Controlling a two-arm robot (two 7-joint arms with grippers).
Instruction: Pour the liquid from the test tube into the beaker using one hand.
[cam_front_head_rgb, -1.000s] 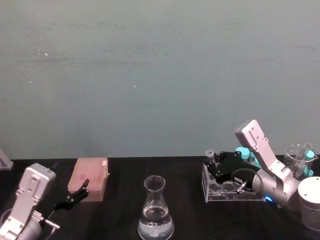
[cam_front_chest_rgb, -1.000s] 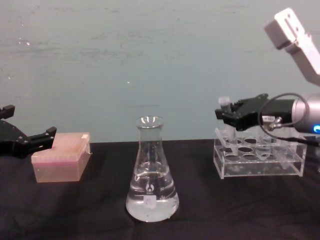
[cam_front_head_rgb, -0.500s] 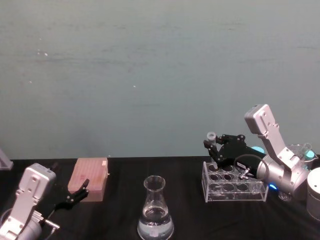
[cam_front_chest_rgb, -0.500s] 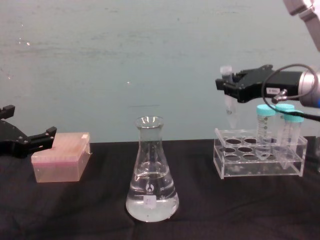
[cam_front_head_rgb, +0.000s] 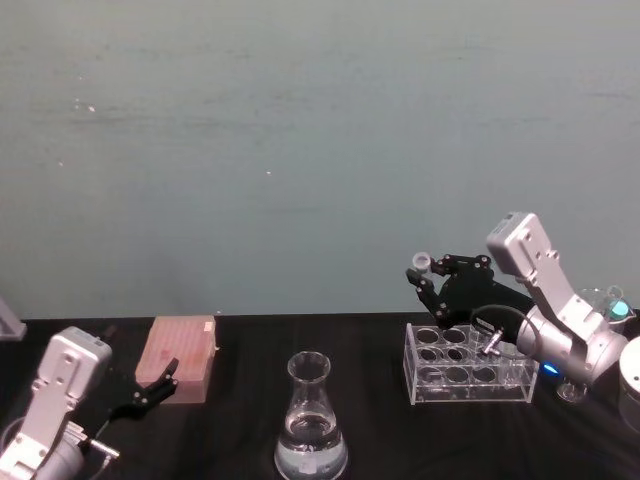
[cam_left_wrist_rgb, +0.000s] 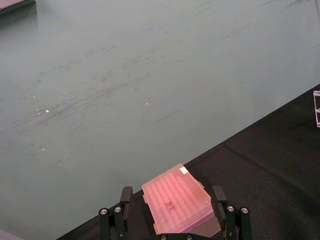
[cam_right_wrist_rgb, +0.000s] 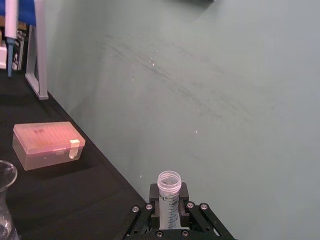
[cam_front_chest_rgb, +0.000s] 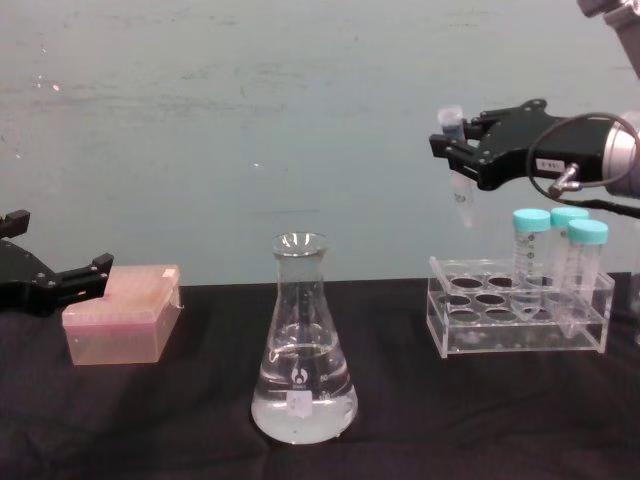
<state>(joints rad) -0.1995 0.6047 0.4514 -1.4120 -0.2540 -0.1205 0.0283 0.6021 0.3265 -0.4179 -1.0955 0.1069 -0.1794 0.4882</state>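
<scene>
Test tube (cam_front_chest_rgb: 462, 198) is pinched snug btwn fingers of my right gripper (cam_front_chest_rgb: 453, 150), up over the rack (cam_front_chest_rgb: 520, 335), beaker (cam_front_chest_rgb: 303, 340) well apart; left gripper (cam_front_chest_rgb: 62, 242) parked.

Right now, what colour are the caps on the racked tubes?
The caps are teal; clearest in chest view.

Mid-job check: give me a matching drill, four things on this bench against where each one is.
Things:
1. test tube
2. conical flask
3. pink tip box
4. teal-capped tubes

Places:
a. standing in the clear rack
b. held up in the right claw, clear of the rack
c. middle of the table, liquid inside
d. table's left, by the idle left claw

Pairs: 1-b, 2-c, 3-d, 4-a
</scene>
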